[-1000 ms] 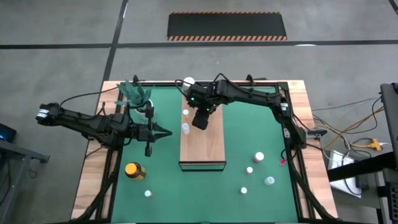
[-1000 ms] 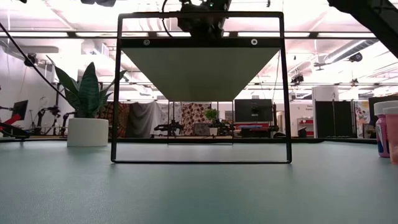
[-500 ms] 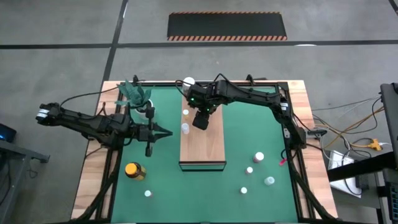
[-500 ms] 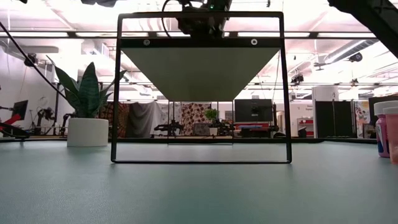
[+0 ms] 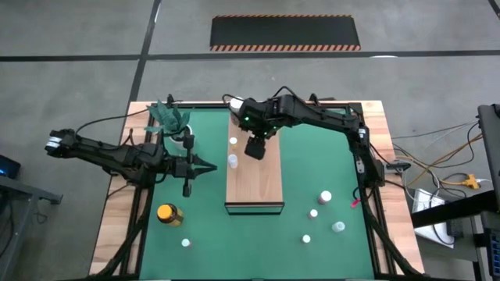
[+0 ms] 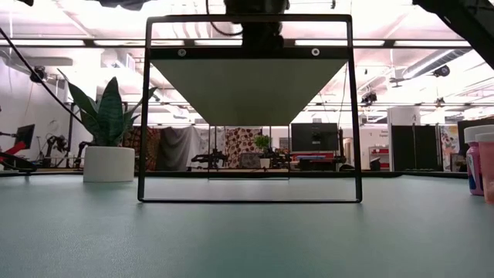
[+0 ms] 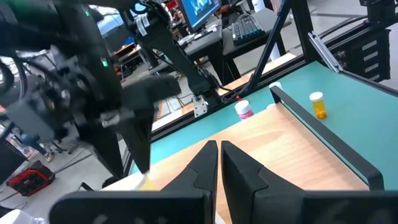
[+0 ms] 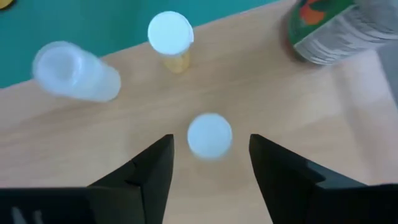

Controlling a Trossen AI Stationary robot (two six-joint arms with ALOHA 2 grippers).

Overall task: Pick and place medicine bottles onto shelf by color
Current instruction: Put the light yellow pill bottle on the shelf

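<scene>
- Right gripper (image 8: 210,163): we see it spread above a white-capped bottle (image 8: 209,135) on the shelf (image 5: 262,179).
- Left gripper (image 5: 211,165): fingers pressed together, beside the shelf.

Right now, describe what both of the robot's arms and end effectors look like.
Both are black, slender, jointed arms trailed by thin dark cables. The left arm has a pale wrap near its base; its left end effector tapers into two pointed black fingers. The right end effector has flat black fingers, and green lights glow on its wrist.
</scene>
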